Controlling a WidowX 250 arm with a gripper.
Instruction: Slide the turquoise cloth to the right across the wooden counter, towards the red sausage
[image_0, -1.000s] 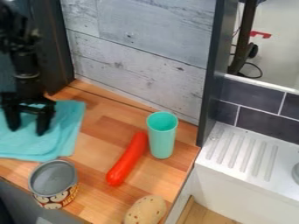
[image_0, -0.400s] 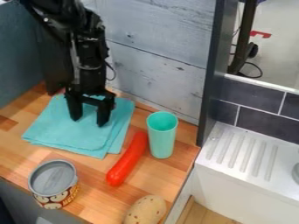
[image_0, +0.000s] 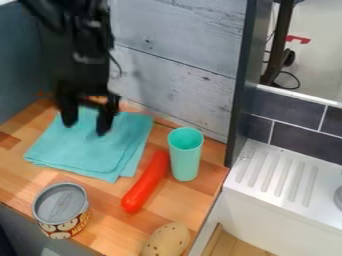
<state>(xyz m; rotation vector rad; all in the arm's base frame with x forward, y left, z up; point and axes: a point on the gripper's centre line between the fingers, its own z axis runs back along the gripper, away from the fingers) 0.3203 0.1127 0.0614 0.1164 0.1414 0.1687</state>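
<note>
The black gripper (image_0: 85, 128), fingers apart and empty, hangs over a folded turquoise cloth (image_0: 83, 152), apparently lifting away after shifting it right; a grasp would call for lowering.

A black, jointed robot arm (image_0: 87, 42) with blocky segments is seen toward eleven o'clock. It is crossed low down by a dull grey band (image_0: 88, 59). A thin black cable (image_0: 118, 64) is bowed out on its three o'clock side. The black gripper (image_0: 85, 129) is formed with two thick fingers (image_0: 105, 119).
</note>
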